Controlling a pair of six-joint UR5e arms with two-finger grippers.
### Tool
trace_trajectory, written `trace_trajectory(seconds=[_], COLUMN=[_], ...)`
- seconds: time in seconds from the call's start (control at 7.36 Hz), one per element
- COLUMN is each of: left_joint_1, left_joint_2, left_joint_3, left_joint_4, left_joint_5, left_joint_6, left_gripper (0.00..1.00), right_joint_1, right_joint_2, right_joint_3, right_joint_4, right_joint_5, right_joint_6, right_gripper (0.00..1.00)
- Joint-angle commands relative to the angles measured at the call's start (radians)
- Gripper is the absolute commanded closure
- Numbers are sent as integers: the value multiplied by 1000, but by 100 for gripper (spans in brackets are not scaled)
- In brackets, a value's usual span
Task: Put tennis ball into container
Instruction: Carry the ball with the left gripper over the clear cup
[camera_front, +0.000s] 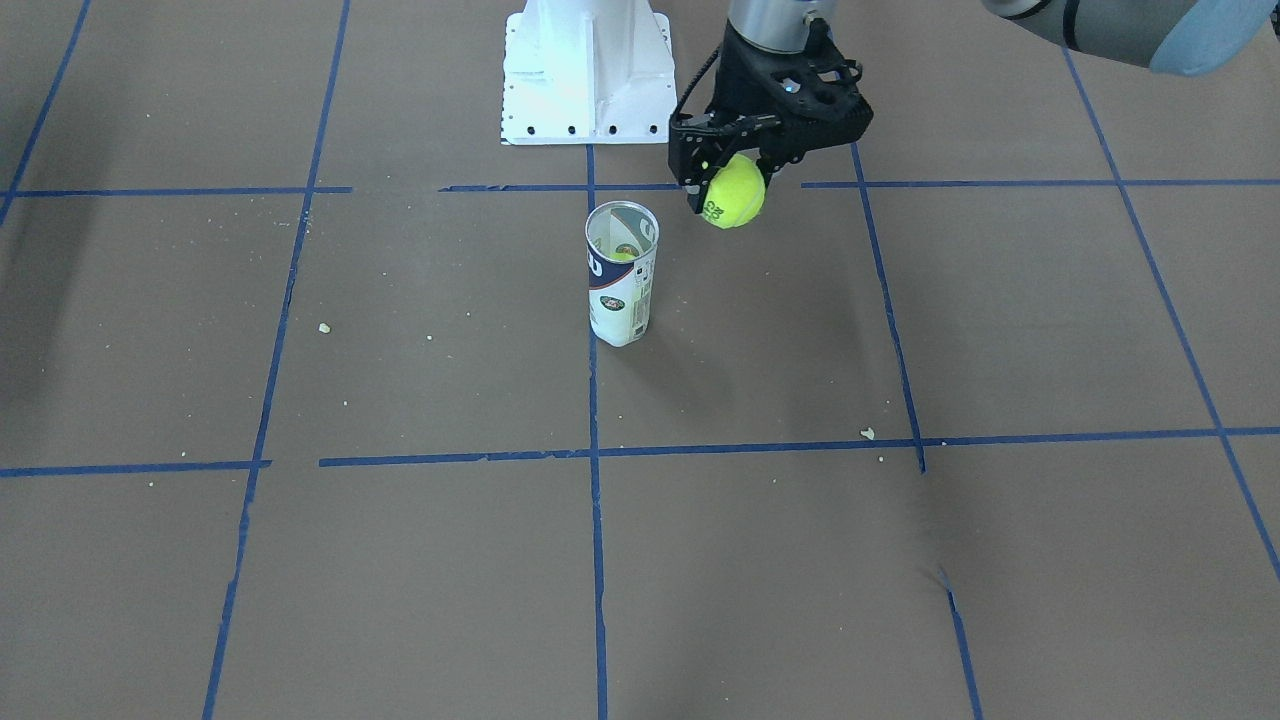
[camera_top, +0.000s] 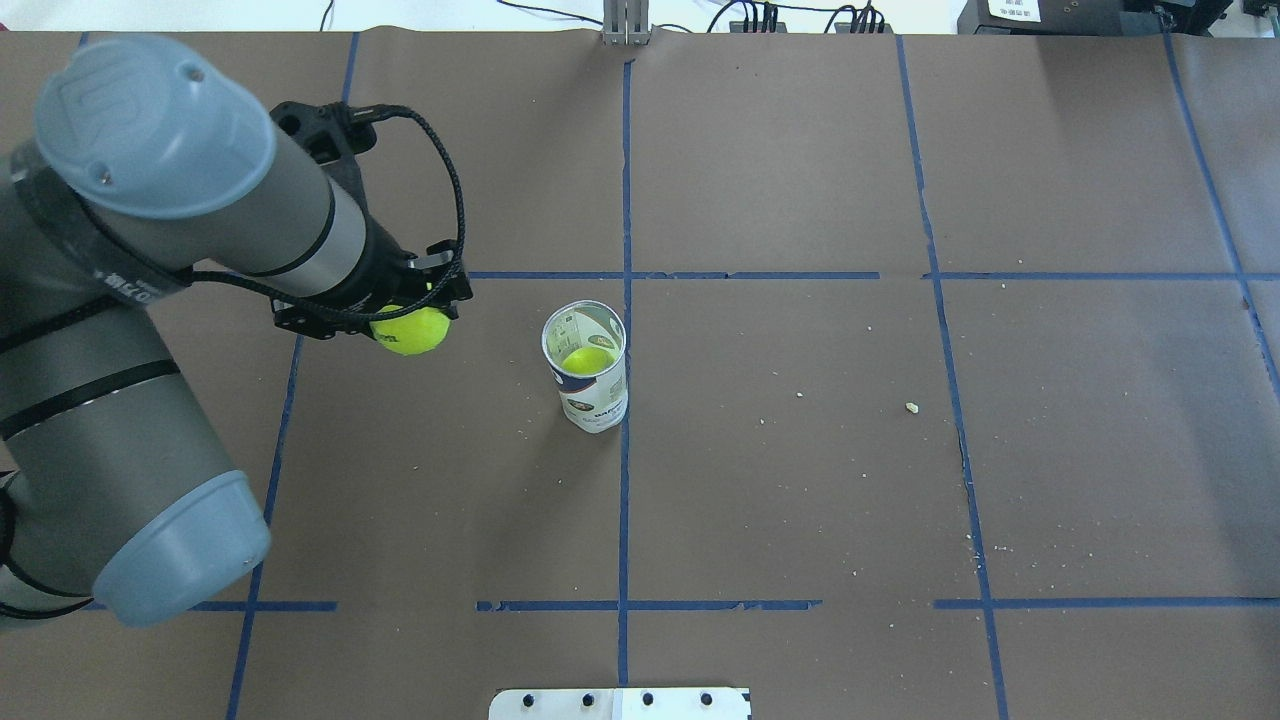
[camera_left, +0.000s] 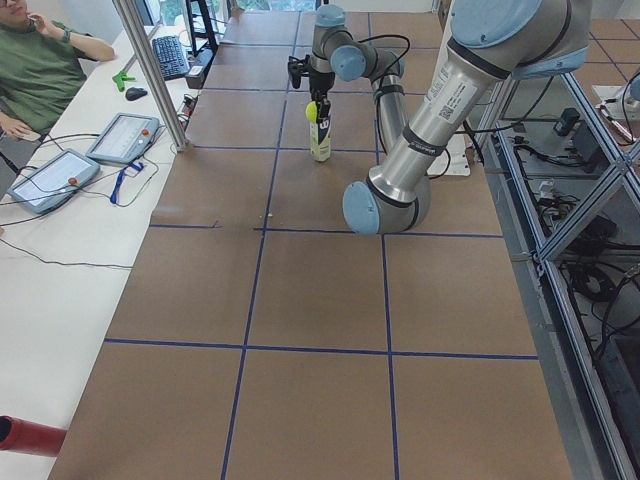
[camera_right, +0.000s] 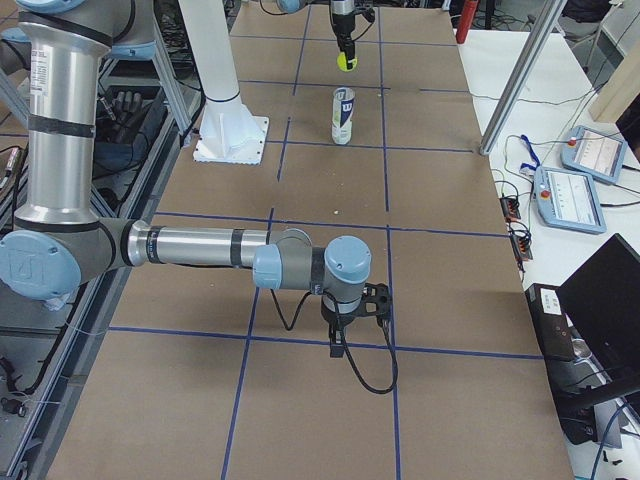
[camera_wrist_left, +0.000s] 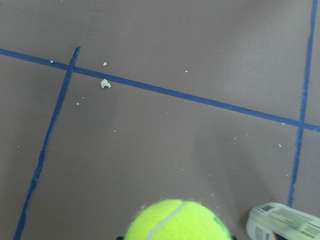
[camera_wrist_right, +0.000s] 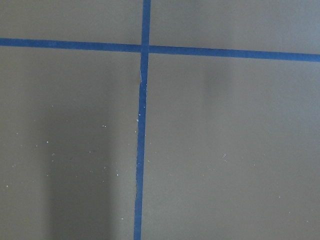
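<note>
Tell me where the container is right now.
In the overhead view the container stands upright at the central blue tape line, just right of the left gripper holding the tennis ball, apart from it.

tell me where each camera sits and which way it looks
Front-facing: across the table, facing the robot; base, left gripper holding the tennis ball near the tube.
Overhead: behind the robot, looking down; left arm on its left.
Exterior left: table's left end; left arm near.
Exterior right: table's right end; right arm near, right gripper low.
Left wrist: looks down past the ball.
Right wrist: looks down at the table; no body.
Shared: front-facing and overhead show another ball inside the tube.
</note>
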Motion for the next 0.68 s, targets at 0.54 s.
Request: trace_trajectory(seconds=[0.54], left_joint_1=[58], left_joint_2=[-151], left_joint_3=[188], left_joint_4=[0], left_joint_5=[-1], left_joint_6=[-68], left_gripper=[67], right_joint_1=[0], right_joint_2=[-1], right_joint_3=[0], right_joint_4=[0], right_joint_5=[0], right_joint_6=[0], right_gripper=[0])
